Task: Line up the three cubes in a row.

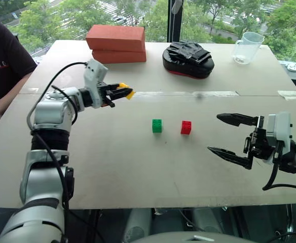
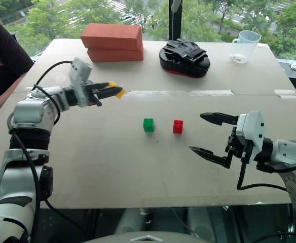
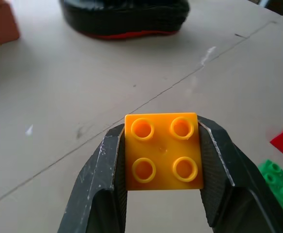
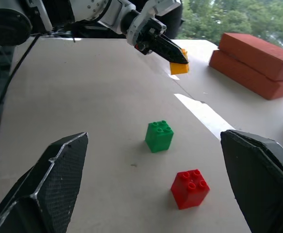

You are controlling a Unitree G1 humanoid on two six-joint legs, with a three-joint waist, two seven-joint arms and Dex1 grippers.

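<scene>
Across the table [image 1: 138, 167], at its twelve o'clock edge, sit two clay bricks [image 1: 116, 43]; toward the middle the green cube [image 1: 157, 125] and red cube [image 1: 186, 127] stand near each other, apart, red at green's three o'clock; my right gripper [image 1: 229, 135] hangs spread wide at red's four o'clock, holding nothing; my left gripper [image 1: 121, 93] is pinching the yellow cube [image 3: 163, 151] above the board, at green's ten o'clock. I judge this the carrying step; next I must set yellow at green's nine o'clock, level with the pair.

glossy plastic yellow cube [image 3: 163, 151], matt scuffed black tool [image 3: 163, 160], rough clay bricks [image 1: 115, 43].
</scene>
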